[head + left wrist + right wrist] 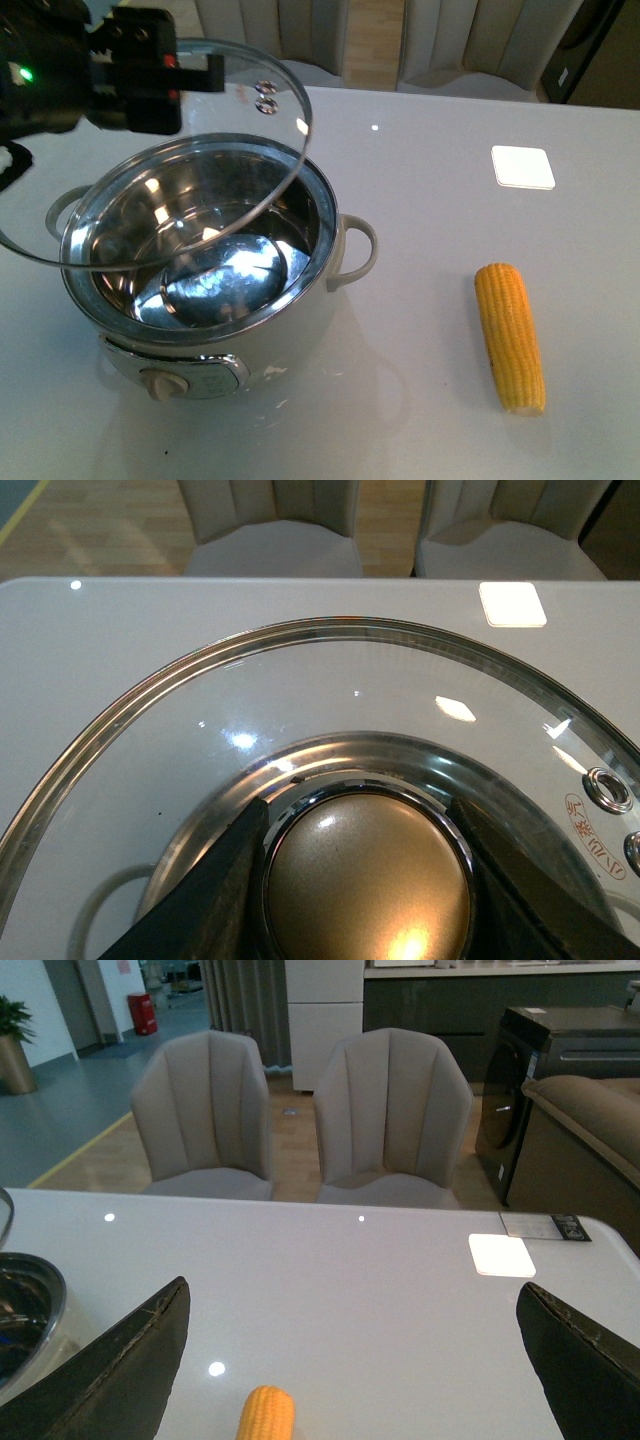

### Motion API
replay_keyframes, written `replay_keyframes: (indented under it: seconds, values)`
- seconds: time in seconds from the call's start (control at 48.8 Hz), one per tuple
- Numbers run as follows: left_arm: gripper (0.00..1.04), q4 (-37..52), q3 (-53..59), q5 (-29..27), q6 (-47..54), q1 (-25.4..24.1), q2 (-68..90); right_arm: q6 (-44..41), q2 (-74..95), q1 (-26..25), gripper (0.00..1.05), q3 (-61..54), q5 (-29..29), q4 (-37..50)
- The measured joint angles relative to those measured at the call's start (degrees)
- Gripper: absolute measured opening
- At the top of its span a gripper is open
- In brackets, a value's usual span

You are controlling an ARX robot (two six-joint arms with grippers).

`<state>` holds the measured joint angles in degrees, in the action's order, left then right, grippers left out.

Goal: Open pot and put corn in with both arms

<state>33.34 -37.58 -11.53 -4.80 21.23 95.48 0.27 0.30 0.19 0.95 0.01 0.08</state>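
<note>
The cream-white pot (300, 340) stands at the front left of the table, its steel bowl open and bare. My left gripper (150, 75) is shut on the brass knob (368, 880) of the glass pot lid (230, 150) and holds it tilted above the pot's left and back rim. The lid (300, 690) fills the left wrist view. The yellow corn (510, 335) lies on the table right of the pot. My right gripper (355, 1360) is open above the table, with nothing between its fingers; it is out of the front view.
A white square of reflected light lies at the back right of the white table (420, 180). Grey chairs (390, 1120) stand behind the far edge. The pot's rim (25, 1305) shows at the edge of the right wrist view.
</note>
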Motion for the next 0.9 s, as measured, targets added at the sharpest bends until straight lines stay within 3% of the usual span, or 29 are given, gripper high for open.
replay_keyframes:
  seconds: [0.226, 0.554, 0.759, 0.903]
  values:
    - [0.45, 0.4, 0.6, 2.6, 4.1, -11.3, -5.5, 0.0, 0.0, 0.0, 0.96, 0.0, 0.0, 0.0]
    - [0.45, 10.9, 8.0, 10.0, 9.4, -33.7, -1.4, 0.0, 0.0, 0.0, 0.96, 0.0, 0.0, 0.0]
    - [0.45, 19.1, 10.0, 13.8, 10.8, -42.7, 7.1, 0.0, 0.0, 0.0, 0.96, 0.0, 0.0, 0.0]
    - [0.45, 23.5, 10.2, 15.6, 11.2, -45.8, 12.1, 0.0, 0.0, 0.0, 0.96, 0.0, 0.0, 0.0]
